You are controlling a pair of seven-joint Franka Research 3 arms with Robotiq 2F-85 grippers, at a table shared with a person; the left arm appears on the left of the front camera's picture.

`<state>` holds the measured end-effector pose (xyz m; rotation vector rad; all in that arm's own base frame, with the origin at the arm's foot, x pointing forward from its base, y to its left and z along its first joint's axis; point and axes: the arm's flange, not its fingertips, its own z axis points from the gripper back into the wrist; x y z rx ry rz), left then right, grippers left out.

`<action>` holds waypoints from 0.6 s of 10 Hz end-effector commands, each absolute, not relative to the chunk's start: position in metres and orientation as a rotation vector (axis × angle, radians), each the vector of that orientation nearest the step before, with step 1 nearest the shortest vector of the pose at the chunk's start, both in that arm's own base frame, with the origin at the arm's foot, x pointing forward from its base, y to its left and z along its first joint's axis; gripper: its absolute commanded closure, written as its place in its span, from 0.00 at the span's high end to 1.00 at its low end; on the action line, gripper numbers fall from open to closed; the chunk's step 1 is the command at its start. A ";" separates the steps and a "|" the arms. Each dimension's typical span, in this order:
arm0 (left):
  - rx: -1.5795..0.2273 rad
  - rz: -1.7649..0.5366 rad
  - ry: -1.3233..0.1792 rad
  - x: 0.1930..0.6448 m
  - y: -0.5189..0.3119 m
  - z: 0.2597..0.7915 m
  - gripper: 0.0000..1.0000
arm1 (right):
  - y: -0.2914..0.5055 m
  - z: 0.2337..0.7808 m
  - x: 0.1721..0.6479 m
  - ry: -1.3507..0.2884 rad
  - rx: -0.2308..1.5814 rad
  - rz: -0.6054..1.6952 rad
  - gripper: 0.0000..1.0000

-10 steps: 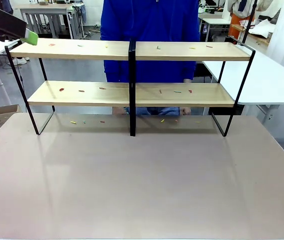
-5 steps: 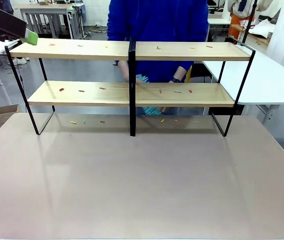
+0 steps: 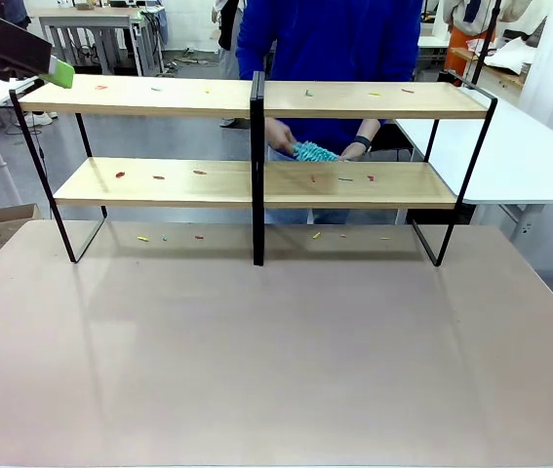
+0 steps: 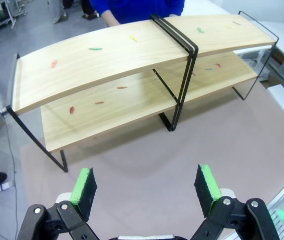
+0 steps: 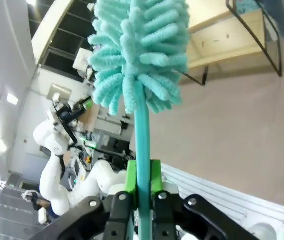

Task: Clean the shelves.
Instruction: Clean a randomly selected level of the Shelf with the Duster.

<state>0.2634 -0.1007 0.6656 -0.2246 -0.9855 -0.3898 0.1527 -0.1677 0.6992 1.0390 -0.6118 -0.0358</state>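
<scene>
Between the right hand's (image 5: 142, 176) green pads (image 5: 130, 176) sits the thin handle of a fluffy teal duster (image 5: 136, 45), clamped tight, head poking out past the fingertips. Well beyond it are the shelves (image 5: 217, 37), coloured crumbs (image 4: 95, 48) on both boards, so I'd say sweeping hasn't begun. Meanwhile the left hand (image 4: 147, 185) is spread wide and empty above the table (image 4: 147, 145), shelves straight ahead. Next: swing the duster over, dodging the centre post (image 3: 256, 166). Person (image 3: 330, 39) behind maybe holds a similar one, hard to tell.
</scene>
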 end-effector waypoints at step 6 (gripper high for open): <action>-0.219 -0.388 -0.986 0.263 -0.100 0.666 1.00 | -0.033 0.622 0.127 -0.217 0.748 0.307 0.12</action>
